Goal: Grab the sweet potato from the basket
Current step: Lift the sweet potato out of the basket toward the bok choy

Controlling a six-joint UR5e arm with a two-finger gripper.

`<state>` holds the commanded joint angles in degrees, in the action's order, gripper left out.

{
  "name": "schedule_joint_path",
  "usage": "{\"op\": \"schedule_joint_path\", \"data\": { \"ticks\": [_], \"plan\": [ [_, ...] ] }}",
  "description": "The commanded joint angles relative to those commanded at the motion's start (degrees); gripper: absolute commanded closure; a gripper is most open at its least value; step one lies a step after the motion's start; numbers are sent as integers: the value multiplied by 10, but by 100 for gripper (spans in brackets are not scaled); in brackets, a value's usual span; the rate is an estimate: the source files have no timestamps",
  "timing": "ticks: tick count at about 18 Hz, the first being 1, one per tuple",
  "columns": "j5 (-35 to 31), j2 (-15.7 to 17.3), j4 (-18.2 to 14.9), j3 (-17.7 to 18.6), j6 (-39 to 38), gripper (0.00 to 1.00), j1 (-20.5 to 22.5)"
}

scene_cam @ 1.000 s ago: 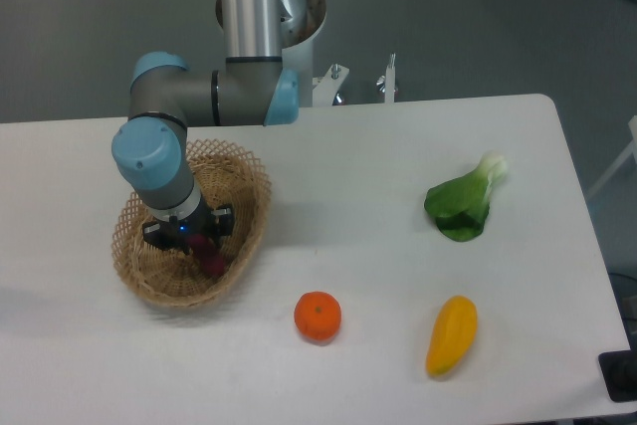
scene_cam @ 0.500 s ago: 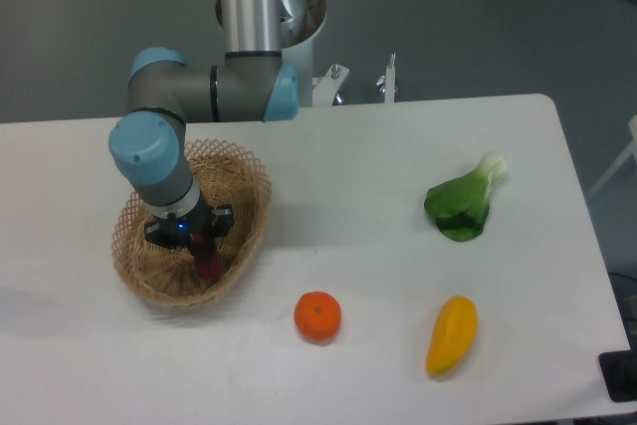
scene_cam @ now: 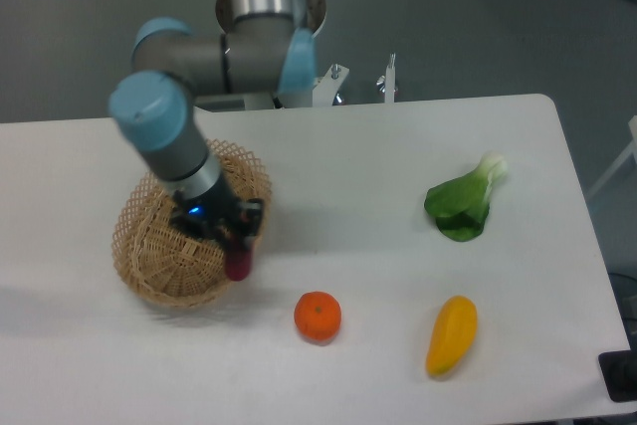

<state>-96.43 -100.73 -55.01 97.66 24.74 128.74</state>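
White table (scene_cam: 348, 196) against a grey floor, lit evenly, seen from above and in front. Gripper (scene_cam: 235, 236) pinching the sweet potato (scene_cam: 238, 260), which hung upright and end-down from the fingers, over the near right part of the looped rim of the basket (scene_cam: 159, 256). Could not tell whether its lower tip cleared the wicker or brushed it; dark skin merged with the black of the gripper at the top, so depth of the hold unclear. Arm slanted down from the upper left, wrist angled over the basket's right side.

Further out on the table: an orange (scene_cam: 318, 316) near the basket's right, well apart from the gripper; a yellow elongated fruit (scene_cam: 452, 334) further right; a leafy green vegetable (scene_cam: 464, 203) at the far right, none of them in the way.

Judged as the lifting step, with the pick largely made. To finish it well: rise straight up before any sideways travel, so the hanging tip did not snag the open loops and tip or drag the light basket. Kept slow and even, since a slim tapered root held near one end could swing or slip out. Grip pressure best left unchanged, and the wrist unturned until the root hung well above the rim.
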Motion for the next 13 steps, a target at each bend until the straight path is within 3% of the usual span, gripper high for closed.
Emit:
{"op": "schedule_joint_path", "data": {
  "ticks": [7, 10, 13],
  "plan": [
    [75, 16, -87, -60, 205, 75, 154],
    [78, 16, -127, -77, 292, 75, 202],
    [80, 16, -138, -84, 367, 75, 231]
  ]
}}
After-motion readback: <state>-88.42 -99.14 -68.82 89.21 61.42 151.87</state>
